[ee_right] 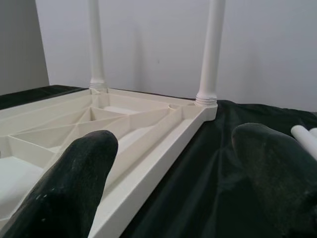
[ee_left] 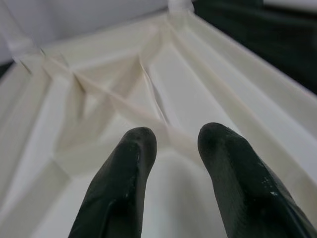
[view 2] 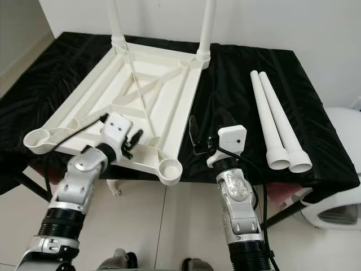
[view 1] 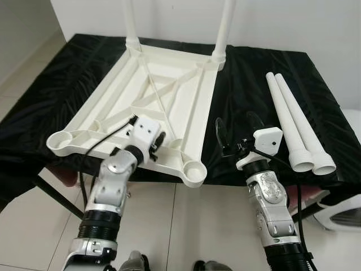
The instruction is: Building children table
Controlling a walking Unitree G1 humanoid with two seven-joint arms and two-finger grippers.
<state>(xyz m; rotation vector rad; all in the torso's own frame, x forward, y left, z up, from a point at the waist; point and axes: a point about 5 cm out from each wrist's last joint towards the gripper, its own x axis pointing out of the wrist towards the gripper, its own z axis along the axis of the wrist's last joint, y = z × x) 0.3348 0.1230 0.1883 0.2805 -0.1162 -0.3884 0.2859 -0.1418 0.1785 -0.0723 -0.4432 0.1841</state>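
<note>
While the upturned tabletop [view 1: 152, 107] lies on the black worktop [view 1: 248, 79] with two legs already standing at its far corners, two loose legs [view 1: 293, 124] lie at about one o'clock from the right gripper [view 1: 237, 132], long axes running away from the robot. Its fingers gape wide, empty. The left gripper [ee_left: 173, 153], fingers narrowly parted, hovers over the tabletop's near rim. The right arm is likely nearer.

left gripper [view 1: 159, 139] fingers parted, right gripper [view 1: 237, 131] fingers spread
</note>
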